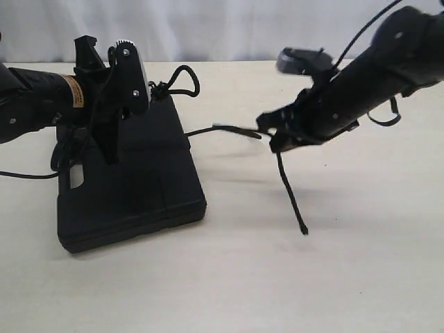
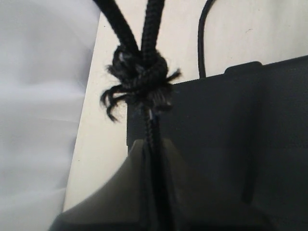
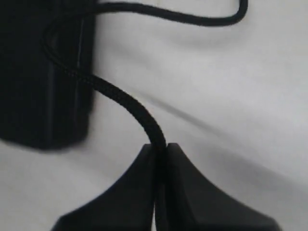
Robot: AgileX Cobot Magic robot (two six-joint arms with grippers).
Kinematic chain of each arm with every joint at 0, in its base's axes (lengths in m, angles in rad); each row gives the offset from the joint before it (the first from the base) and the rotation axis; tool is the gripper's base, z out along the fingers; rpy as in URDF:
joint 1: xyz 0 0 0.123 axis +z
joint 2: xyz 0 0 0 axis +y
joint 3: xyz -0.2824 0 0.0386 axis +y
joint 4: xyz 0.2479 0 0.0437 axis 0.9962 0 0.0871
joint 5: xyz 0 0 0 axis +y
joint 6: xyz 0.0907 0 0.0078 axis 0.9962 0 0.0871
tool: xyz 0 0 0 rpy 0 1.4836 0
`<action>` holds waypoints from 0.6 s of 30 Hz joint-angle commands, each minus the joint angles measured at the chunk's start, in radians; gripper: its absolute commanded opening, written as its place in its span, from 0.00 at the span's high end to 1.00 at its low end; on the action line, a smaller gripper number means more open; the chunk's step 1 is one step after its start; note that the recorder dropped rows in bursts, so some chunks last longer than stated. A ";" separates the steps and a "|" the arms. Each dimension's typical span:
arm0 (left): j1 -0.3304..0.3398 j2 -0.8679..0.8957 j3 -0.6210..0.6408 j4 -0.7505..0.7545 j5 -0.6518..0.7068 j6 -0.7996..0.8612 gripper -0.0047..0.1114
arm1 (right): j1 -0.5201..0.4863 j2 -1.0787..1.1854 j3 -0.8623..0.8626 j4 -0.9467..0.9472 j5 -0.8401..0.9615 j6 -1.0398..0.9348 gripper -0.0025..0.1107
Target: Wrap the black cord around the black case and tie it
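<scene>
**Both Arms Clamp the Black Cord**

The black case [image 1: 139,187] lies flat on the tabletop [image 1: 291,277]. The left fingers [image 2: 130,187] are pressed together on the black cord [image 2: 150,130], just beside its frayed knot [image 2: 142,77] at the case's far edge. The right fingers [image 3: 130,187], apart from the case, pinch another stretch of cord. The cord's free end hangs down toward the tabletop.

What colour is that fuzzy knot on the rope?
The knot is black, frayed at its edges. The left wrist view shows it best.
</scene>
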 commanded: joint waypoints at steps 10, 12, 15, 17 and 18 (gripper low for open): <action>-0.002 -0.005 0.002 0.324 -0.095 0.003 0.96 | -0.170 0.155 -0.011 1.194 0.133 -0.621 0.94; -0.002 -0.005 0.002 0.395 -0.093 0.003 0.96 | -0.170 0.188 -0.035 1.194 0.164 -0.632 0.94; -0.002 -0.005 0.002 0.483 -0.100 0.003 0.96 | -0.170 0.227 -0.084 1.194 0.166 -0.633 0.94; -0.002 -0.005 0.002 0.546 -0.102 0.003 0.96 | -0.170 0.248 -0.116 1.194 0.173 -0.618 0.94; -0.002 -0.005 0.002 0.568 -0.107 0.003 0.96 | -0.170 0.254 -0.129 1.194 0.178 -0.617 0.94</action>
